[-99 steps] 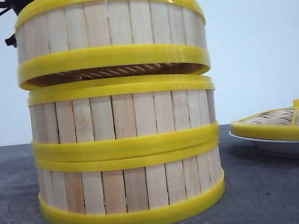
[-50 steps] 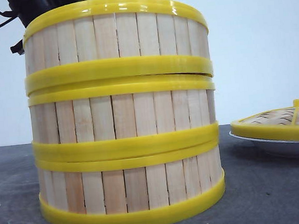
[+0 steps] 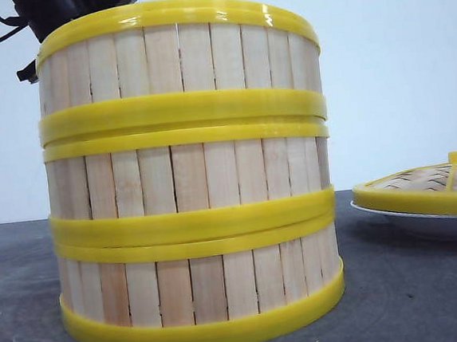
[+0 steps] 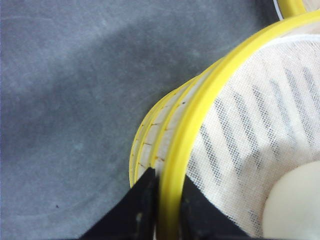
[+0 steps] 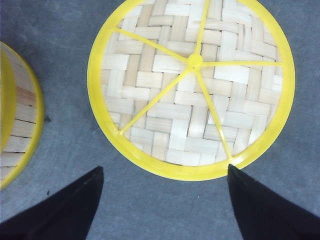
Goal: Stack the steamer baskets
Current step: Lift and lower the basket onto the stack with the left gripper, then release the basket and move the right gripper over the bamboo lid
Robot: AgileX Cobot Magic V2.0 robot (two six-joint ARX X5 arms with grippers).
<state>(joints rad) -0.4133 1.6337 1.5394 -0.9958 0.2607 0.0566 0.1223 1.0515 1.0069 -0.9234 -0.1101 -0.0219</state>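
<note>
My left hand pinches the top steamer basket by its rim so it seats squarely on the two steamer baskets stacked on the counter. My right hand hovers spread above the lid.

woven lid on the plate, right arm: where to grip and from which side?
Grip the woven lid across its yellow rim, coming straight down from above. It lies flat on the white plate, so the rim edge is the part most exposed, and the right gripper hangs open beside it. The small center knob looks too slight for a sure pinch.
</note>
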